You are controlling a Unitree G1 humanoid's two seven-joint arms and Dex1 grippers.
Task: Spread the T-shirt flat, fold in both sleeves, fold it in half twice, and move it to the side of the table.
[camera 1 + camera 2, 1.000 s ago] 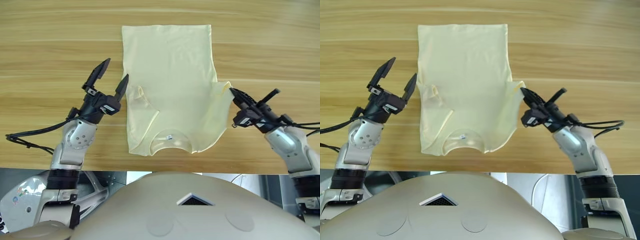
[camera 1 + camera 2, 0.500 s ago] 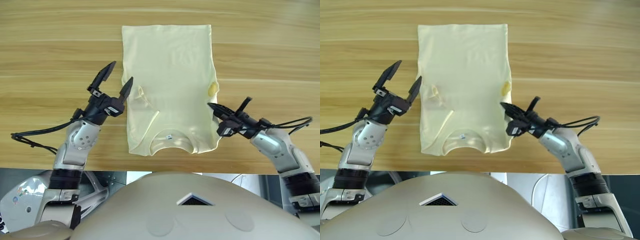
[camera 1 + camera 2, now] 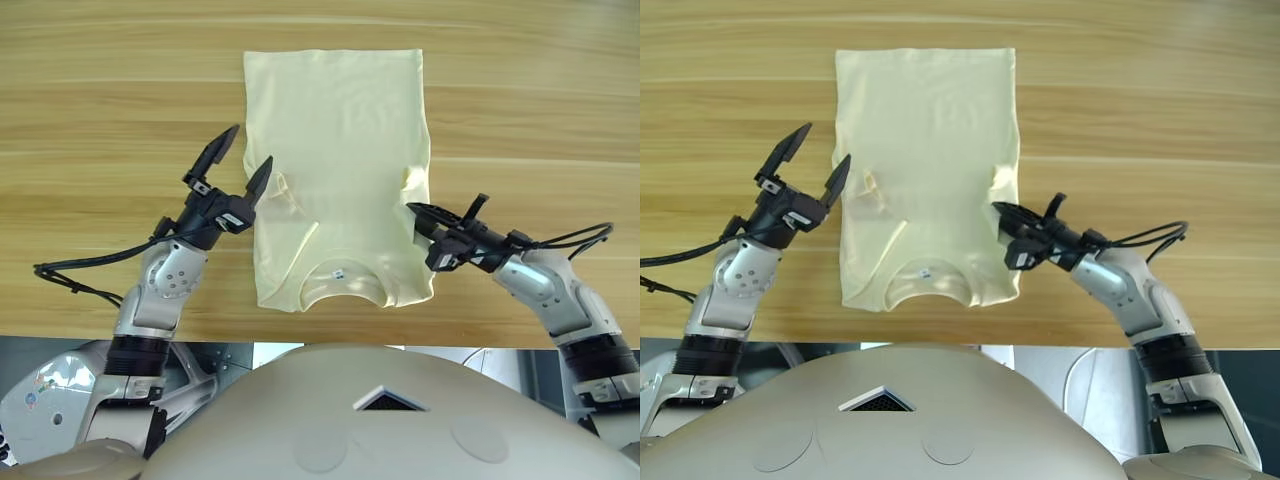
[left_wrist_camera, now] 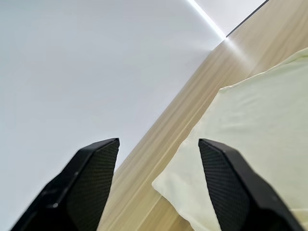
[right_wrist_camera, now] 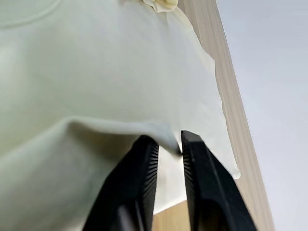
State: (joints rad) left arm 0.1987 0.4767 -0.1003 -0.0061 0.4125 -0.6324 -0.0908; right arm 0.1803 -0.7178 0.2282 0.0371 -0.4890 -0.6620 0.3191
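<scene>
A pale yellow T-shirt [image 3: 335, 120] lies flat on the wooden table [image 3: 100, 90], collar toward me. Its left sleeve [image 3: 285, 205] is folded in over the body. My right gripper [image 3: 415, 210] hovers over the shirt's right edge, opening to release the right sleeve [image 3: 416, 180], which is lifted and bunched above the body. In the right wrist view a fold of the fabric [image 5: 96, 127] runs between the nearly closed fingers [image 5: 144, 163]. My left gripper [image 3: 251, 146] stands open just beside the shirt's left edge, with nothing between its fingers [image 4: 91, 183].
The table's front edge [image 3: 200, 340] runs just below the collar. Bare wood stretches to the left and right of the shirt. Black cables trail from both wrists [image 3: 80, 275].
My right gripper has pulled the right sleeve from the shirt's outer right side inward over the body. My left gripper has shifted slightly toward the shirt's left edge, staying open.
</scene>
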